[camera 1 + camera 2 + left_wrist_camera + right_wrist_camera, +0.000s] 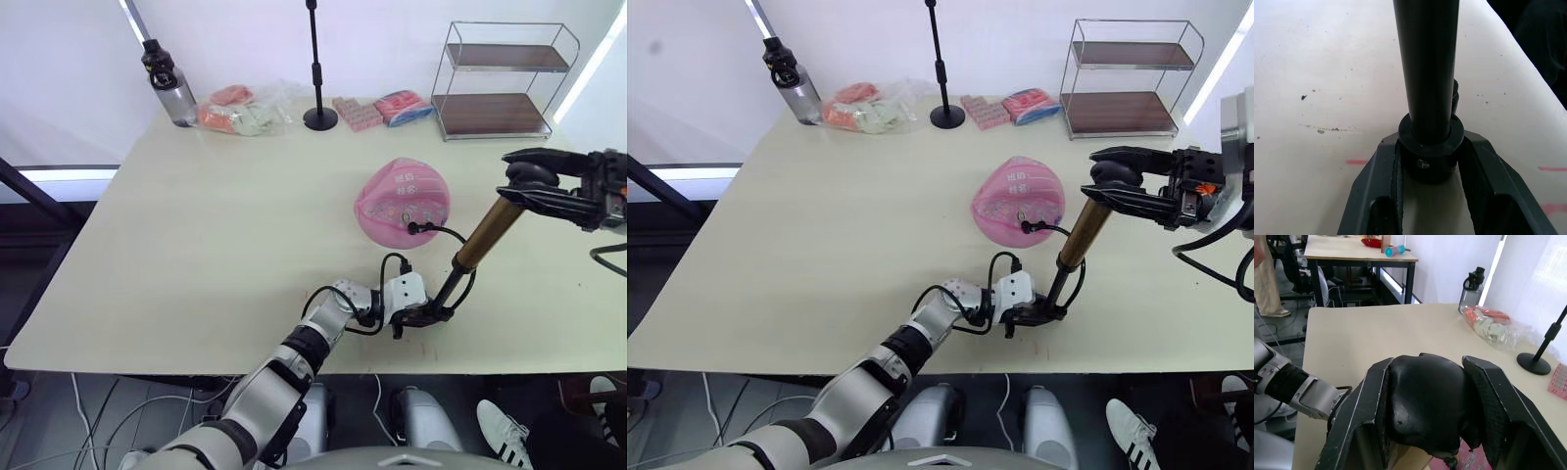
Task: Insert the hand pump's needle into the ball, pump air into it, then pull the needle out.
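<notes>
The hand pump [487, 233], a bronze cylinder, leans up to the right from the table's front edge. My left gripper [428, 315] is shut on its black base cap [1430, 147], which rests on the table. Up at the right, my right gripper [531, 178] is shut on the black handle [1425, 406]. The thin black hose [443, 235] loops from the pump's foot to the pink, limp ball [402, 201]. The needle's black fitting [415, 228] sits against the ball's near side; the pin itself is hidden.
Along the table's back edge stand a bottle [169, 83], a clear bag of goods [245, 113], a black stand pole [317, 69], pink packets [355, 113] and a two-tier rack [500, 78]. A person's shoe [505, 431] shows below the front right corner.
</notes>
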You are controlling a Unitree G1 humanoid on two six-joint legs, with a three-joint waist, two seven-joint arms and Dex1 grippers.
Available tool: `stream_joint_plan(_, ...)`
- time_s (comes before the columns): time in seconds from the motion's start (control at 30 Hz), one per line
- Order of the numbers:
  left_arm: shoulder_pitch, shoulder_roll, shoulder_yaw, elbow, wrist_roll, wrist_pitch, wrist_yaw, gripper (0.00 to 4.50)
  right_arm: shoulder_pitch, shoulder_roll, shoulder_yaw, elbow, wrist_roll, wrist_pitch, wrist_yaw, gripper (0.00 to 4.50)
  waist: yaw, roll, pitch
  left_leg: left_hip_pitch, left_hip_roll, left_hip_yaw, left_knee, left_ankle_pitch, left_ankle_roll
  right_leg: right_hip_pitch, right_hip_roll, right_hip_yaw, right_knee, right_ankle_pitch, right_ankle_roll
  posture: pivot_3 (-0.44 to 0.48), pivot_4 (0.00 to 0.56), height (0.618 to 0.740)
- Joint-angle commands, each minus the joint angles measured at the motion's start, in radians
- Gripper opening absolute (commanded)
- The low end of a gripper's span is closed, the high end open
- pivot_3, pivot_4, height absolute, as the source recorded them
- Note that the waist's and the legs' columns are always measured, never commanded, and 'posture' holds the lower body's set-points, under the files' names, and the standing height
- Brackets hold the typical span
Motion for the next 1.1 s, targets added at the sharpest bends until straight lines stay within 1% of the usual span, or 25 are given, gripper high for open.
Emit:
stream_joint_plan(0.03, 0.035, 0.016, -0.032, 0.062, 0.046, 0.03, -0.011, 1.12, 0.013, 0.016, -0.079, -0.052, 0.037, -0.014, -0.004, 1.67, 0.0, 0.0, 0.0, 0.0, 0.0, 0.0, 0.0, 0.0, 0.0, 0.0, 0.0, 0.0, 0.0, 0.0, 0.0, 0.0, 0.15, 0.74)
stream_joint_plan(0.13, 0.036, 0.016, -0.032, 0.062, 0.045, 0.031, -0.011, 1.12, 0.086, 0.071, -0.051, -0.071, 0.015, -0.017, -0.011, 1.67, 0.0, 0.0, -0.001, 0.001, 0.0, 0.0, 0.0, 0.0, 0.0, 0.0, 0.0, 0.0, 0.0, 0.0, 0.0, 0.0, 0.15, 0.74)
stream_joint_plan(0.2, 0.035, 0.016, -0.032, 0.061, 0.046, 0.031, -0.011, 1.12, 0.135, 0.108, -0.029, -0.084, -0.003, -0.028, -0.011, 1.67, 0.0, -0.003, -0.002, 0.002, 0.0, 0.0, -0.001, 0.0, 0.001, 0.001, 0.0, 0.0, 0.0, 0.0, 0.0, 0.0, 0.15, 0.74)
stream_joint_plan(0.3, 0.035, 0.015, -0.031, 0.062, 0.047, 0.031, -0.01, 1.12, 0.186, 0.147, -0.002, -0.09, -0.029, -0.051, -0.005, 1.67, -0.002, -0.004, -0.003, 0.006, 0.001, -0.001, -0.001, -0.001, 0.001, 0.005, 0.001, -0.001, 0.0, 0.0, 0.0, 0.0, 0.15, 0.74)
stream_joint_plan(0.37, 0.036, 0.017, -0.031, 0.06, 0.048, 0.031, -0.01, 1.12, 0.237, 0.174, 0.04, -0.08, -0.072, -0.083, 0.014, 1.67, -0.003, -0.007, -0.007, 0.007, 0.001, 0.0, -0.001, -0.001, 0.001, 0.006, 0.001, -0.001, 0.0, 0.0, 0.0, 0.0, 0.15, 0.74)
stream_joint_plan(0.57, 0.039, 0.019, -0.028, 0.056, 0.048, 0.035, -0.01, 1.12, 0.347, 0.251, 0.151, -0.012, -0.217, -0.207, 0.051, 1.67, -0.003, -0.011, -0.013, 0.01, 0.003, -0.002, -0.001, -0.001, 0.001, 0.01, 0.004, -0.002, 0.0, -0.001, -0.001, 0.0, 0.15, 0.74)
stream_joint_plan(0.77, 0.041, 0.021, -0.028, 0.051, 0.049, 0.036, -0.011, 1.12, 0.414, 0.317, 0.222, 0.053, -0.32, -0.308, 0.05, 1.67, -0.003, -0.013, -0.016, 0.011, 0.003, -0.002, -0.001, -0.001, 0.001, 0.01, 0.004, -0.001, 0.0, -0.001, -0.001, 0.0, 0.15, 0.74)
stream_joint_plan(0.9, 0.042, 0.02, -0.028, 0.049, 0.048, 0.039, -0.01, 1.12, 0.439, 0.342, 0.262, 0.082, -0.382, -0.355, 0.039, 1.67, -0.002, -0.012, -0.017, 0.011, 0.003, -0.002, -0.001, -0.001, 0.001, 0.01, 0.004, -0.001, 0.0, -0.001, -0.001, 0.0, 0.15, 0.74)
stream_joint_plan(1.0, 0.04, 0.018, -0.028, 0.051, 0.048, 0.039, -0.01, 1.12, 0.43, 0.35, 0.254, 0.08, -0.377, -0.358, 0.036, 1.67, -0.002, -0.012, -0.018, 0.011, 0.003, -0.002, -0.001, -0.001, 0.001, 0.01, 0.004, -0.001, 0.0, -0.001, -0.001, 0.0, 0.15, 0.74)
stream_joint_plan(1.1, 0.036, 0.016, -0.027, 0.055, 0.049, 0.039, -0.01, 1.12, 0.406, 0.339, 0.215, 0.056, -0.342, -0.338, 0.028, 1.67, -0.002, -0.011, -0.018, 0.011, 0.003, -0.002, -0.001, -0.001, 0.001, 0.01, 0.004, -0.001, 0.0, -0.001, -0.001, 0.0, 0.15, 0.74)
